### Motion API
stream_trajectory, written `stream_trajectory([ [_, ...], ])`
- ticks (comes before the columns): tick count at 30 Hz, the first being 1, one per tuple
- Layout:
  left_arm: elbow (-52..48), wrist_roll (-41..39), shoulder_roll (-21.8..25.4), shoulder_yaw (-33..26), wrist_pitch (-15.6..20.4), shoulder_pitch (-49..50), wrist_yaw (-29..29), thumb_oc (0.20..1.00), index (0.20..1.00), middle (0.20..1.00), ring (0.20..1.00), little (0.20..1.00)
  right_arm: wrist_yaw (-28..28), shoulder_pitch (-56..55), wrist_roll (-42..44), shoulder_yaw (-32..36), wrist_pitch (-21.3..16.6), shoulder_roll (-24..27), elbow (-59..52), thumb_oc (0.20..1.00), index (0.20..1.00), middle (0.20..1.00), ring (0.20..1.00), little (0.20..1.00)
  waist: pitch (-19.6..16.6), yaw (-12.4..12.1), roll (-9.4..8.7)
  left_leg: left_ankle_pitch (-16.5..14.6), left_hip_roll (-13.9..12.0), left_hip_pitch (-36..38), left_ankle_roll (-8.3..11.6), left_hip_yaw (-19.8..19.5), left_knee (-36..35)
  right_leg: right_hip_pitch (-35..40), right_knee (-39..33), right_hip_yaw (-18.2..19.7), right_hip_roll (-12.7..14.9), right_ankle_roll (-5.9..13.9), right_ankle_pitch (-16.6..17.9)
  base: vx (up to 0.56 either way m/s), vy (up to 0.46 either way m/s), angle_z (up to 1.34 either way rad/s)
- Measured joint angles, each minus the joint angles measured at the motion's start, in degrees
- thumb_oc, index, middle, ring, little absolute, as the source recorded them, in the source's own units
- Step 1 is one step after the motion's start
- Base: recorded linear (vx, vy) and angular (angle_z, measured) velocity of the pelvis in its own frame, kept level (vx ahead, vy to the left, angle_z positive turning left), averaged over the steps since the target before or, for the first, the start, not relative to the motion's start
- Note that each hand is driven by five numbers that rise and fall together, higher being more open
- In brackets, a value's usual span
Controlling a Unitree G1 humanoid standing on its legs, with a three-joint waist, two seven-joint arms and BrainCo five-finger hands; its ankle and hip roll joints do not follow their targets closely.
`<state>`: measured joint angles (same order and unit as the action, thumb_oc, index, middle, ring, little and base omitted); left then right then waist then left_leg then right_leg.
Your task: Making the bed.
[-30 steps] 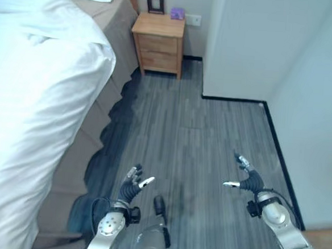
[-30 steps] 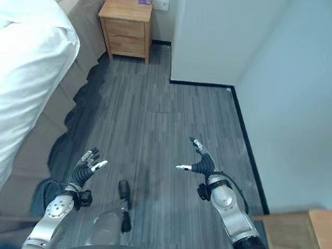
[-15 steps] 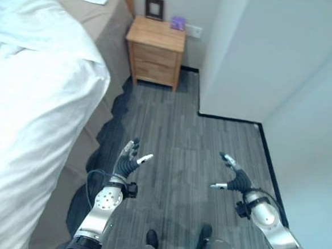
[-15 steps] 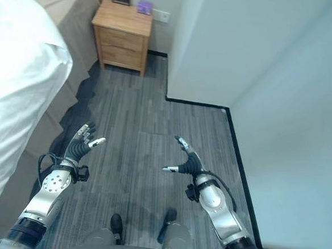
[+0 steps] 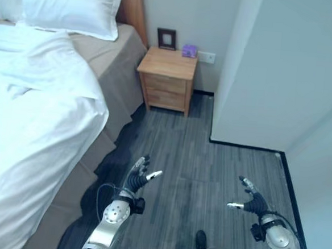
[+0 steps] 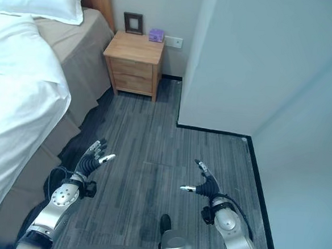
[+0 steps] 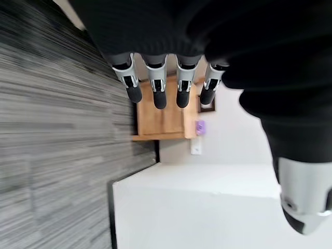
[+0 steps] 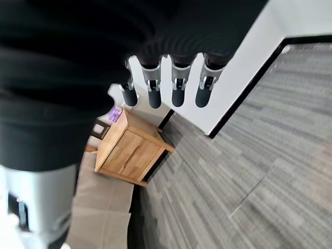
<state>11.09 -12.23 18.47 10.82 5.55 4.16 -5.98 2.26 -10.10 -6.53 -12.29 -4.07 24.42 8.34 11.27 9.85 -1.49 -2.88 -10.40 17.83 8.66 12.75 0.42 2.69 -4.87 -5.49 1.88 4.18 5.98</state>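
Left hand (image 5: 134, 182): your fingers are spread loose over the grey floor (image 5: 208, 179), holding nothing.
Right hand (image 5: 250, 202): likewise relaxed and empty, well apart from the left.
Bed (image 5: 110, 63): to your left, white duvet (image 5: 35, 127) rumpled, hanging over the side.
Pillow (image 5: 72, 5): at the headboard.
Nightstand (image 5: 166, 79): beyond, against the wall.

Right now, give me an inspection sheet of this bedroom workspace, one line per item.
Surface: grey plank floor beside the bed, bare where it shows.
Job's things: white duvet rumpled, hanging over the bed's side; white pillow at the head; tan bed skirt exposed.
Clutter: wooden nightstand carrying a dark picture frame and a small purple object.
Hands: left hand open, empty, above the floor near the bed; right hand open, empty.
Cables: black loops at both wrists.
Surroundings: white wall with dark baseboard; wall outlet behind the nightstand.
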Motion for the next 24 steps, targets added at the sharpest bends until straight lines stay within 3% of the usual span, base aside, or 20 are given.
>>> stream_trajectory([
  [1,0.1,0.0,0.2,-0.2,0.0,0.1,0.0,1.000,1.000,1.000,1.000,1.000,-0.1,0.2,0.2,-0.3,0.0,-0.1,0.4,1.000,1.000,1.000,1.000,1.000,0.2,0.1,-0.05,-1.3,-0.6,-3.0,1.86,-1.2,5.8,0.4,-0.2,0.4,0.0,-0.11,-0.7,0.27,-0.335,-0.16],
  [2,0.1,-0.1,0.3,-0.4,0.1,0.3,-0.1,1.000,1.000,1.000,1.000,1.000,-0.3,0.2,0.3,-0.5,0.0,-0.1,0.5,1.000,1.000,1.000,1.000,1.000,-0.3,-0.1,-1.40,-1.6,-0.9,-5.3,2.35,-1.8,11.3,0.9,-0.7,1.7,0.3,-0.34,-0.4,0.26,-0.331,-0.14],
  [4,0.0,-0.3,0.3,-0.7,0.2,0.1,-0.3,1.000,1.000,1.000,1.000,1.000,-0.2,1.4,0.3,-0.5,-0.2,0.1,0.5,1.000,1.000,1.000,1.000,1.000,-0.2,-2.1,-0.51,-1.4,-2.4,-11.4,2.66,-4.9,24.0,0.2,1.1,1.2,-0.9,-2.35,-1.9,0.29,-0.260,-0.19],
  [5,-0.1,-0.7,0.1,-0.7,0.5,-0.7,-0.6,1.000,1.000,1.000,1.000,1.000,-0.1,2.6,0.4,-0.7,0.0,0.3,0.5,1.000,1.000,1.000,1.000,1.000,1.0,-3.9,-0.51,4.7,-3.2,-19.7,2.17,-9.0,37.7,-0.1,3.2,1.6,-1.7,-4.20,-3.1,0.33,-0.100,-0.24],
  [6,-0.2,-0.7,0.1,-0.3,0.7,-0.7,-0.8,1.000,1.000,1.000,1.000,1.000,0.0,2.8,0.4,-0.9,-0.1,0.0,0.4,1.000,1.000,1.000,1.000,1.000,1.3,-4.9,-2.10,5.1,-2.7,-22.1,2.11,-8.8,41.1,0.3,2.5,2.8,-0.5,-4.55,-3.2,0.36,0.014,-0.14],
  [7,-0.2,-1.0,0.1,0.1,0.7,-0.5,-0.6,1.000,1.000,1.000,1.000,1.000,0.2,3.6,0.4,-1.4,-0.1,-0.2,0.4,1.000,1.000,1.000,1.000,1.000,1.6,-5.4,-2.59,1.5,-1.3,-24.4,1.53,-7.9,41.4,1.2,1.5,3.0,0.1,-4.61,-3.2,0.38,0.086,-0.02],
  [8,-0.2,-1.1,-0.5,0.2,0.7,-0.4,-0.5,1.000,1.000,1.000,1.000,1.000,0.4,4.4,0.4,-1.8,0.0,0.0,0.4,1.000,1.000,1.000,1.000,1.000,2.1,-5.7,-3.69,-1.3,0.9,-26.0,-0.09,-6.3,38.0,1.4,0.8,3.2,1.0,-4.60,-3.2,0.39,0.096,0.01],
  [9,-0.2,-1.1,-1.6,0.2,1.1,0.7,-0.5,1.000,1.000,1.000,1.000,1.000,0.5,6.5,0.4,-2.9,0.0,0.5,0.8,1.000,1.000,1.000,1.000,1.000,2.8,-7.1,-4.17,-1.7,5.1,-26.0,-2.18,-3.9,20.1,1.7,-0.6,3.4,2.1,-4.39,-3.3,0.40,0.094,-0.13],
  [10,0.0,-1.1,-2.2,0.2,1.1,1.4,-0.6,1.000,1.000,1.000,1.000,1.000,0.6,8.2,0.4,-4.0,0.0,0.9,1.3,1.000,1.000,1.000,1.000,1.000,2.9,-7.7,-2.66,-0.5,6.5,-25.3,-3.56,-3.8,7.5,1.9,-1.2,3.3,1.6,-4.11,-3.6,0.42,0.047,-0.14],
  [11,0.4,-1.1,-2.5,0.3,1.1,1.4,-0.5,1.000,1.000,1.000,1.000,1.000,0.5,8.9,0.4,-4.3,0.0,1.3,1.7,1.000,1.000,1.000,1.000,1.000,3.4,-7.4,-1.60,0.5,7.0,-24.9,-4.48,-3.7,1.1,2.5,-1.2,2.7,0.7,-4.74,-3.1,0.43,0.036,0.09],
  [13,2.7,-1.1,-3.4,0.0,1.1,1.3,-0.5,1.000,1.000,1.000,1.000,1.000,0.8,9.5,0.3,-4.9,-0.1,1.3,3.0,1.000,1.000,1.000,1.000,1.000,4.0,-8.5,0.54,2.7,5.7,-26.0,-3.88,-2.4,-6.4,5.0,-1.2,0.5,-1.9,-5.41,-4.2,0.34,0.030,0.36],
  [15,4.9,-1.1,-3.4,-0.3,1.1,1.7,-0.7,1.000,1.000,1.000,1.000,1.000,1.1,8.1,0.1,-6.5,0.0,1.5,3.3,1.000,1.000,1.000,1.000,1.000,3.8,-9.0,1.55,3.2,4.4,-29.0,-3.83,2.2,-5.8,8.3,-1.1,-1.9,-3.8,-6.93,-6.4,0.46,0.091,0.39],
  [19,4.6,-1.1,-2.9,-2.7,0.9,3.2,-0.7,1.000,1.000,1.000,1.000,1.000,1.1,7.0,-0.3,-6.6,0.0,1.7,1.0,1.000,1.000,1.000,1.000,1.000,1.9,-9.9,0.34,5.2,3.6,-29.1,-6.68,10.1,-1.8,11.7,-0.8,-0.8,-3.5,-5.44,-10.5,0.61,0.170,-0.06],
  [20,3.1,-1.1,-1.5,-3.2,1.0,4.1,-0.3,1.000,1.000,1.000,1.000,1.000,0.9,5.8,-0.3,-6.5,0.2,1.2,-1.3,1.000,1.000,1.000,1.000,1.000,0.8,-10.2,-1.52,6.5,4.8,-26.0,-7.54,11.7,-1.7,14.0,-0.8,-0.8,-1.8,-3.73,-13.3,0.61,0.185,-0.15],
  [21,3.1,-1.1,-1.2,-3.4,0.8,4.4,-0.4,1.000,1.000,1.000,1.000,1.000,0.9,4.7,-0.3,-7.5,0.1,1.6,-2.5,1.000,1.000,1.000,1.000,1.000,0.4,-10.0,-3.10,5.7,5.1,-24.8,-7.49,13.9,-0.8,15.0,1.1,-0.7,-0.5,-2.69,-14.7,0.22,0.086,-0.02],
  [23,3.2,-1.1,0.1,-3.2,0.4,4.6,-0.3,1.000,1.000,1.000,1.000,1.000,0.6,4.3,-0.4,-8.9,-0.1,1.0,-2.8,1.000,1.000,1.000,1.000,1.000,-0.7,-9.6,-5.23,6.2,6.8,-22.5,-8.24,15.1,-0.8,13.4,9.6,-1.2,1.4,0.70,-17.7,0.33,0.144,0.11],
  [24,3.3,-1.0,0.9,-2.6,0.1,3.9,-0.3,1.000,1.000,1.000,1.000,1.000,0.4,5.4,-0.4,-10.3,0.0,-0.1,-1.4,1.000,1.000,1.000,1.000,1.000,-0.9,-9.6,-5.09,6.1,6.6,-20.3,-8.87,15.9,-1.9,7.3,25.1,-2.8,2.5,3.14,-18.1,0.36,0.158,0.12],
])
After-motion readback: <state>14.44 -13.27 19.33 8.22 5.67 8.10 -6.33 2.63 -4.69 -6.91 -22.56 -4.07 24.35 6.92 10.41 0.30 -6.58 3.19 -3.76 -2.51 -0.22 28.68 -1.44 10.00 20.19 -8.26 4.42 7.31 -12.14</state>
